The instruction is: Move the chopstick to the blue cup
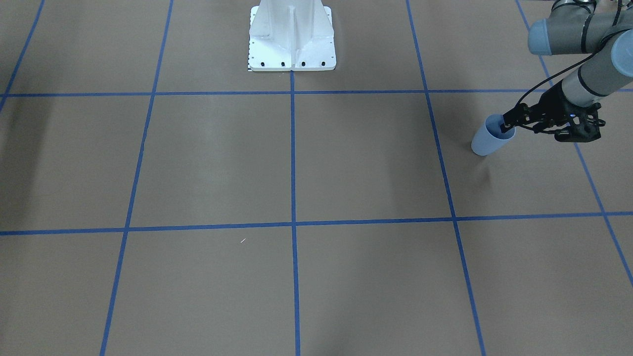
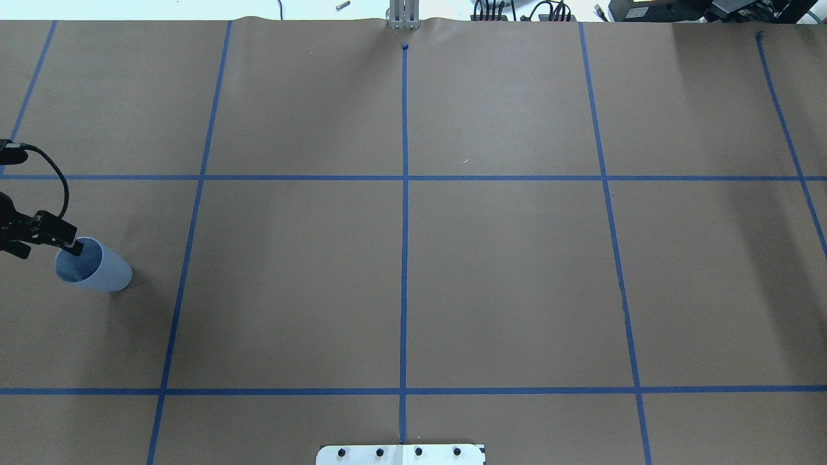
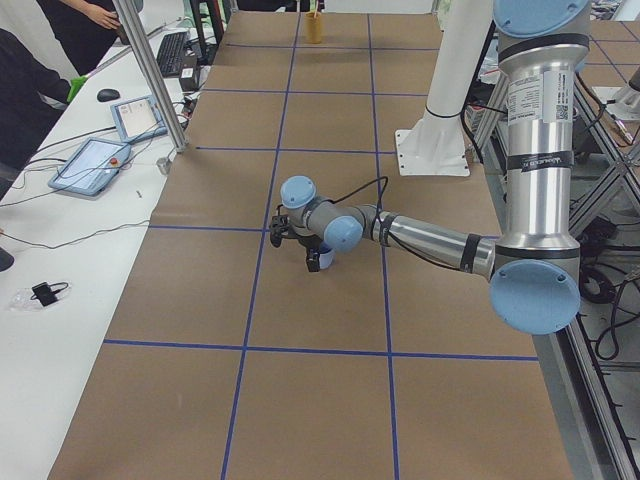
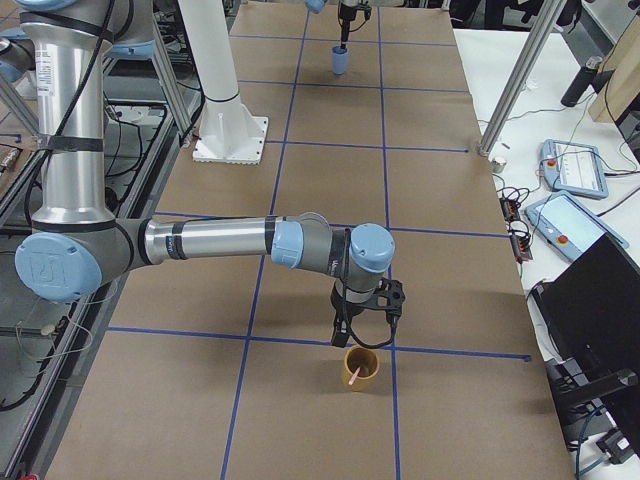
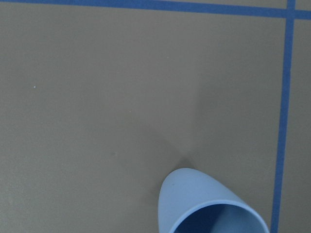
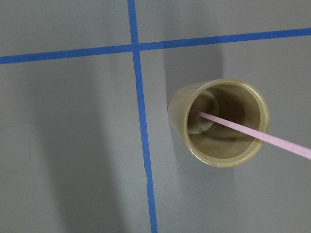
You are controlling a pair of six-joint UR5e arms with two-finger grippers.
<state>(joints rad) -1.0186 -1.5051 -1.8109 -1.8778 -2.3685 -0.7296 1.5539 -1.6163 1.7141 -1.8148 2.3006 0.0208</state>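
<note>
While my left gripper (image 1: 508, 123) sits at the blue cup (image 1: 487, 141), the chopstick (image 6: 243, 128) leans in a tan cup (image 6: 177, 114) well apart from it.

Brown paper (image 2: 504, 278) gridded with blue tape (image 2: 404, 258) is my work surface; a white bench (image 4: 520, 110) with pendants (image 4: 575, 165) runs along the side opposite me, my white pedestal (image 1: 292, 39) at my own edge. My left fingertips (image 1: 507, 121) meet the blue rim; they stand wide open and do not clamp it. My right gripper (image 4: 367, 328) hangs over the tan cup; it stands wide open.
</note>
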